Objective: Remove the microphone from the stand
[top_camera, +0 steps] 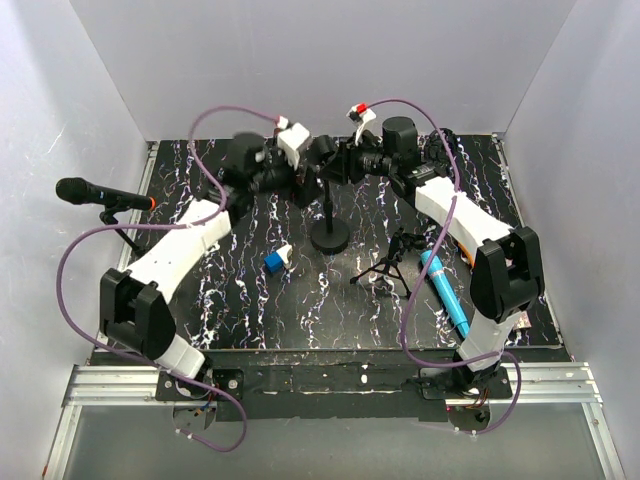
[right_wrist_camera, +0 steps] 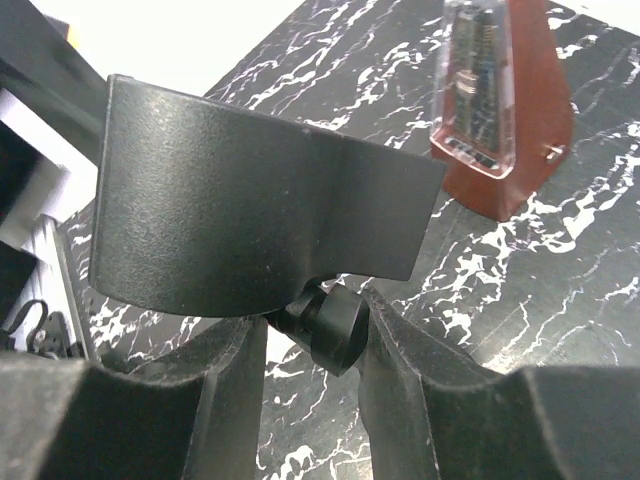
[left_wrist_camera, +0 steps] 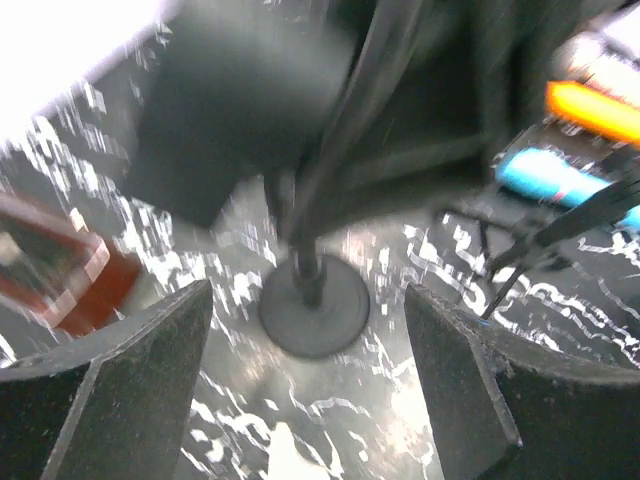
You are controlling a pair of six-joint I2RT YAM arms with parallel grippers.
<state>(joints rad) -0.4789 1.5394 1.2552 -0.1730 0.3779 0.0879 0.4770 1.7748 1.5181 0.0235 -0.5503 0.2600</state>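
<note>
The stand (top_camera: 328, 205) rises from a round black base (top_camera: 330, 237) at the table's middle. Its black clip (right_wrist_camera: 250, 200) fills the right wrist view; I cannot see inside it. My right gripper (right_wrist_camera: 312, 320) is shut on the clip's swivel knob (right_wrist_camera: 335, 325) and shows at the stand's top (top_camera: 345, 160). My left gripper (left_wrist_camera: 307, 330) hangs open beside the pole, above the base (left_wrist_camera: 315, 305), nothing between its fingers. It sits left of the stand's top (top_camera: 303, 170). A blue microphone (top_camera: 445, 290) lies on the table at the right. A black microphone (top_camera: 85, 192) sits on a tripod at the left edge.
A small black tripod (top_camera: 392, 262) stands beside the blue microphone. A blue and white cube (top_camera: 275, 261) lies left of the base. A brown metronome (right_wrist_camera: 500, 110) stands at the back. White walls close in the table on three sides.
</note>
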